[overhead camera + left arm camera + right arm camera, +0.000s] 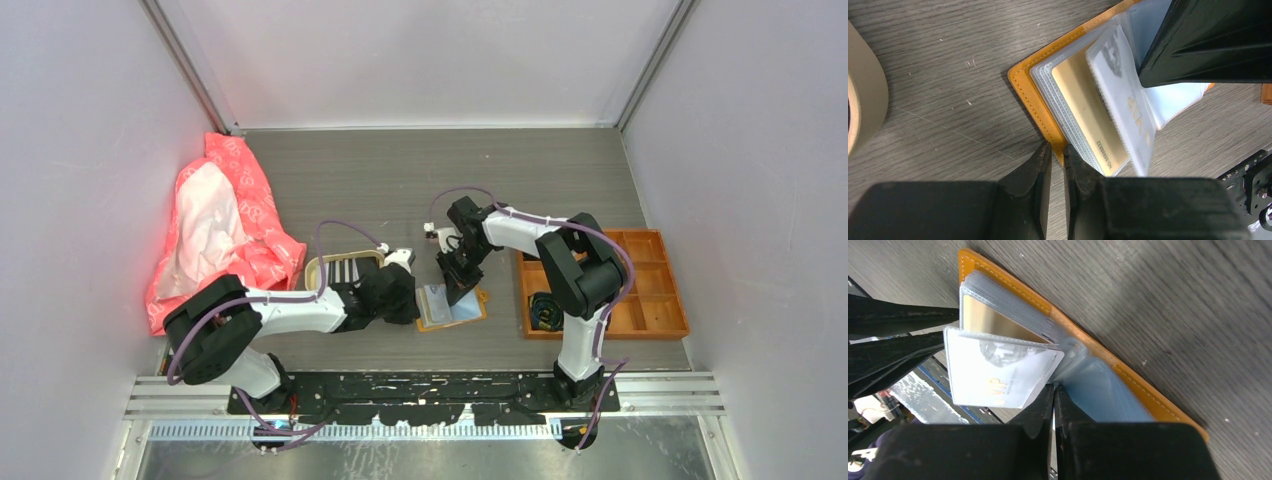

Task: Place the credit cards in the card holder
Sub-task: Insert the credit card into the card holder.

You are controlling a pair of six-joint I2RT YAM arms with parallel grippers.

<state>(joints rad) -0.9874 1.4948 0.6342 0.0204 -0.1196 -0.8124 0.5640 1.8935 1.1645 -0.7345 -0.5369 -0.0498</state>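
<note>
Left tool nips the holder by its cover edge, pinning it open on the tabletop — good. White card tilts up among the sleeves; right tool, closed at its corner, should slide it flat along the sleeve — no lifting.

Card holder is boxed in: left gripper pinches its left edge and right gripper sits closed on the sleeves from the far side, leaving only its near and right sides reachable. Beige tray crowds just behind the left gripper. Orange box blocks the right, pink bag the far left; the far half of the table is open.
</note>
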